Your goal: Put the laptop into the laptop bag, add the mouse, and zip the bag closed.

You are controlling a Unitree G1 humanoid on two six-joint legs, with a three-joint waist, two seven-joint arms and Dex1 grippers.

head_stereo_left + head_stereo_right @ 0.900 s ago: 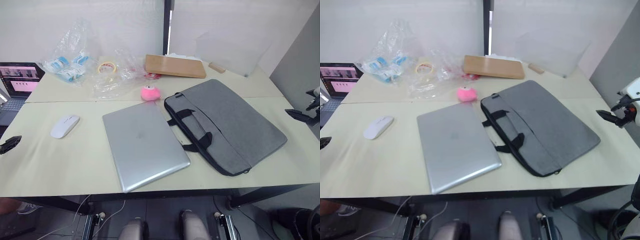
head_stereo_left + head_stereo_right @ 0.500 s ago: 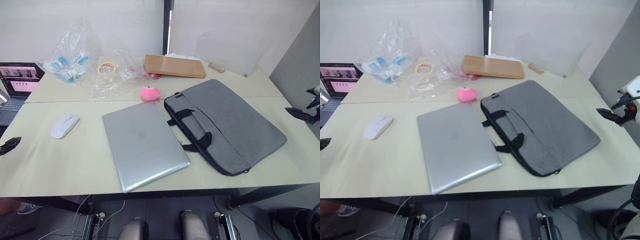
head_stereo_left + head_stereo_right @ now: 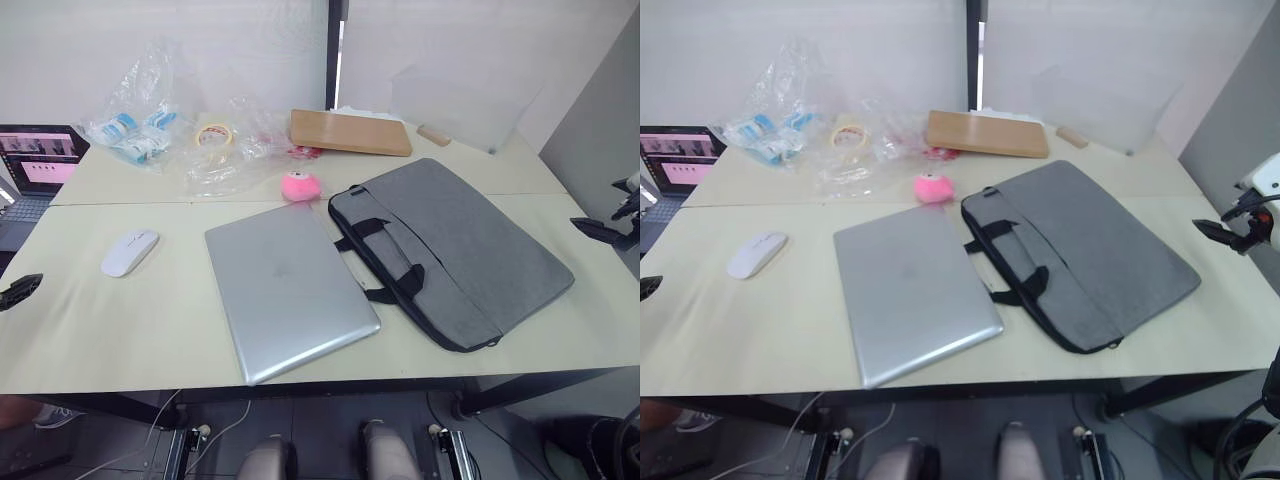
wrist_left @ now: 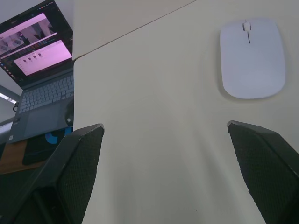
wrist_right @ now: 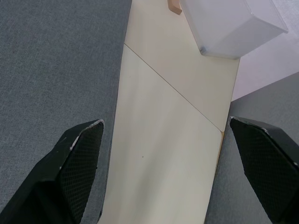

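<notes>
- Lying closed and flat near the front edge of the tabletop (image 3: 120, 330), the laptop (image 3: 288, 287) sits between the two end effectors, well apart from both.
- Just beside the laptop's right edge lies the laptop bag (image 3: 450, 250), flat, its black strap handles (image 3: 385, 258) turned toward the laptop.
- The mouse (image 3: 129, 251) rests left of the laptop, apart from it.
- The left end effector (image 4: 173, 175) hovers at the tabletop's left edge with its fingers (image 4: 77, 168) spread wide, holding nothing; the mouse lies near it, just ahead of its right finger.
- The right end effector (image 5: 173, 172) hangs off the tabletop's right edge, fingers (image 5: 77, 163) spread wide and empty, beside the bag's far side.
- Compared with the earlier frames, nothing on the tabletop has shifted; both end effectors have stayed at the edges.
- Farther back sit a pink fluffy ball (image 3: 297, 186), a tape roll (image 3: 213, 134), plastic bags (image 3: 145, 105), a wooden board (image 3: 350, 132) and a small dark laptop (image 3: 35, 165) with a lit pink screen.
</notes>
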